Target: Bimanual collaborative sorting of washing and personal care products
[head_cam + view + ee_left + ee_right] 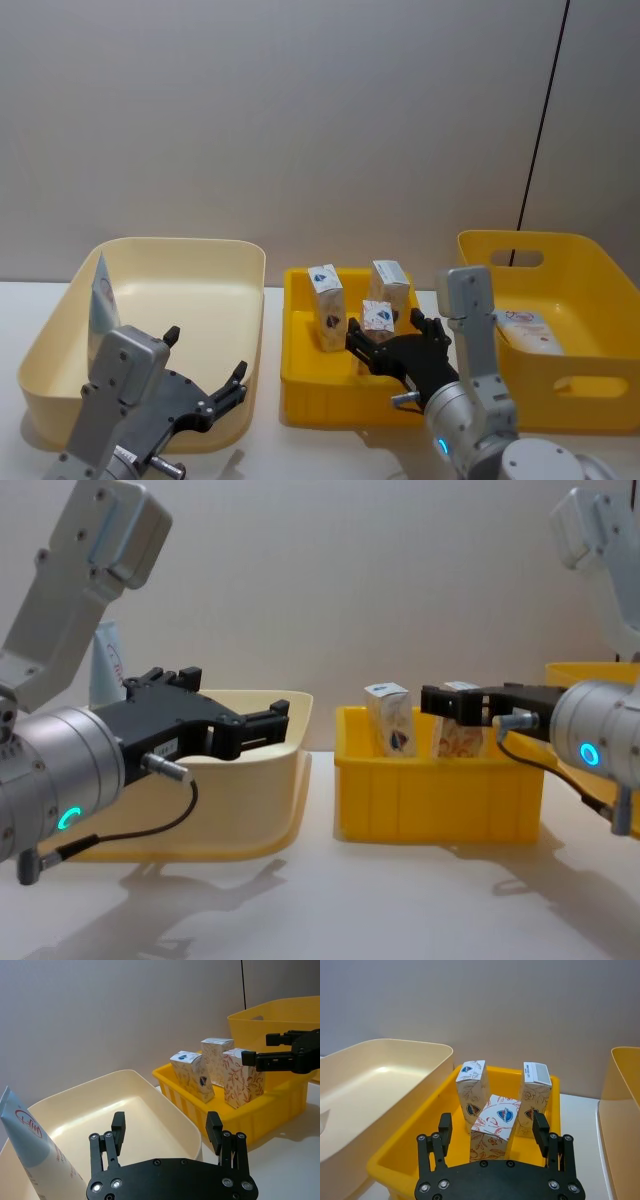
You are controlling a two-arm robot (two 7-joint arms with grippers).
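Head view: at centre frame your right claw (388, 335) hangs released around the front carton (377, 316) in the small yellow bin (300, 380). Your left claw (205, 355) waits released, lower left. Clenching off-centre could topple the neighbouring cartons (325, 293).

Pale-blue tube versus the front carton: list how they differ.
The pale-blue tube is tall and tapered; the front carton is short, boxy, white. The tube leans alone in the cream bin; the carton sits beside two other cartons in the small yellow bin. Both bear red print.
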